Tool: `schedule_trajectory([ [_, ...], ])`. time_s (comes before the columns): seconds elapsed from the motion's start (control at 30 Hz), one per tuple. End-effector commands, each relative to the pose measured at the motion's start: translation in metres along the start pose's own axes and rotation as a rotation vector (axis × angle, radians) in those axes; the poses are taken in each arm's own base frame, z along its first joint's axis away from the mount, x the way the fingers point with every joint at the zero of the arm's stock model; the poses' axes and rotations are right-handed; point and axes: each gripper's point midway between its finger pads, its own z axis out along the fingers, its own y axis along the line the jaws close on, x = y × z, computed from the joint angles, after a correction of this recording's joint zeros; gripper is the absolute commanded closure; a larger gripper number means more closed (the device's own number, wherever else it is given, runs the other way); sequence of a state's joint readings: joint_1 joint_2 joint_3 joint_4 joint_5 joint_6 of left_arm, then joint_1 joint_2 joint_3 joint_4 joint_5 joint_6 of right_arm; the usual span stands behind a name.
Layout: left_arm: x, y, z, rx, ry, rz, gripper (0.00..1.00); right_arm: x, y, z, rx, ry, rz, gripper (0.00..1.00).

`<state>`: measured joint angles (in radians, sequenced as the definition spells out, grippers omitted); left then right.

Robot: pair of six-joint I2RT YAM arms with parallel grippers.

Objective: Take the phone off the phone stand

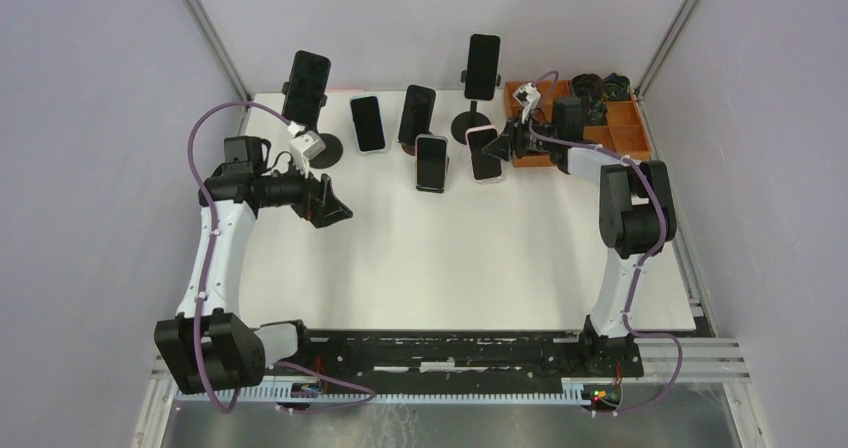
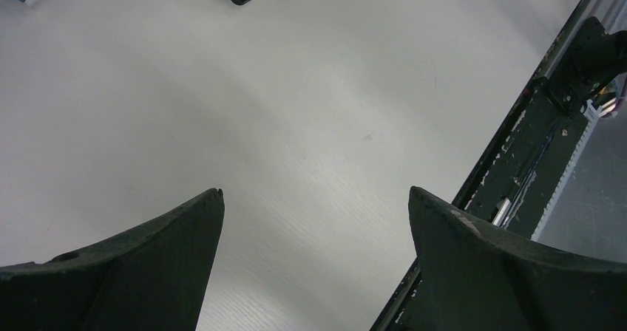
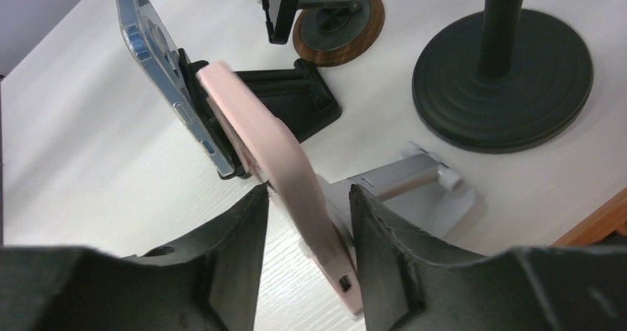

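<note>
Treat the pink-cased phone (image 3: 285, 161), leaning on the silver metal stand (image 3: 414, 179) at the table's far right beside a round black base (image 3: 503, 80), as light, rigid and breakable, with a matte, fairly grippy case over slick glass. Take hold across front and back at mid-body, then lift clear of the stand. Cannot tell clamped from merely straddling for the right gripper (image 3: 308, 189); left gripper (image 2: 314, 194) spread wide over the bare white table (image 2: 296, 87), holding nothing.

White matte table (image 1: 450, 258) carries along its far edge: round-based black pole stand (image 3: 503, 102), black plastic wedge stand (image 3: 296, 98), silver metal stand (image 3: 418, 183), white-cased phone (image 1: 368, 123) propped on a small light stand, orange compartmented tray (image 1: 620, 133) at far right.
</note>
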<state>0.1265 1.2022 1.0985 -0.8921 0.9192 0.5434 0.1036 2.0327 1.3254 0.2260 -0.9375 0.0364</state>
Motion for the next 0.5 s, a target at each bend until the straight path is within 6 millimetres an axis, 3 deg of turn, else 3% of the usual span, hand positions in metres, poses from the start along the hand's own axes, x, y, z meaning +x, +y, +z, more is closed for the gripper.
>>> schedule_trajectory([
  [0.0, -0.007, -0.007, -0.002, 0.024, -0.019, 0.05, 0.0, -0.026, 0.017, -0.01, 0.028, -0.06, -0.032, 0.54],
  [0.1, -0.006, -0.007, -0.002, 0.018, -0.012, 0.052, 0.0, -0.024, 0.016, -0.013, 0.093, -0.067, -0.025, 0.63],
  [0.2, -0.005, -0.009, -0.004, 0.009, -0.012, 0.065, 0.0, -0.025, 0.018, -0.017, 0.132, -0.094, -0.025, 0.63],
  [0.3, -0.001, -0.01, -0.004, 0.004, -0.008, 0.072, 0.0, -0.029, 0.016, -0.023, 0.181, -0.123, -0.025, 0.38],
  [0.4, 0.004, -0.012, -0.004, 0.005, 0.01, 0.084, 0.0, -0.034, 0.011, -0.028, 0.234, -0.138, -0.03, 0.3],
  [0.47, 0.008, -0.013, -0.005, 0.008, 0.022, 0.083, 0.0, -0.037, 0.008, -0.029, 0.253, -0.147, -0.033, 0.3],
])
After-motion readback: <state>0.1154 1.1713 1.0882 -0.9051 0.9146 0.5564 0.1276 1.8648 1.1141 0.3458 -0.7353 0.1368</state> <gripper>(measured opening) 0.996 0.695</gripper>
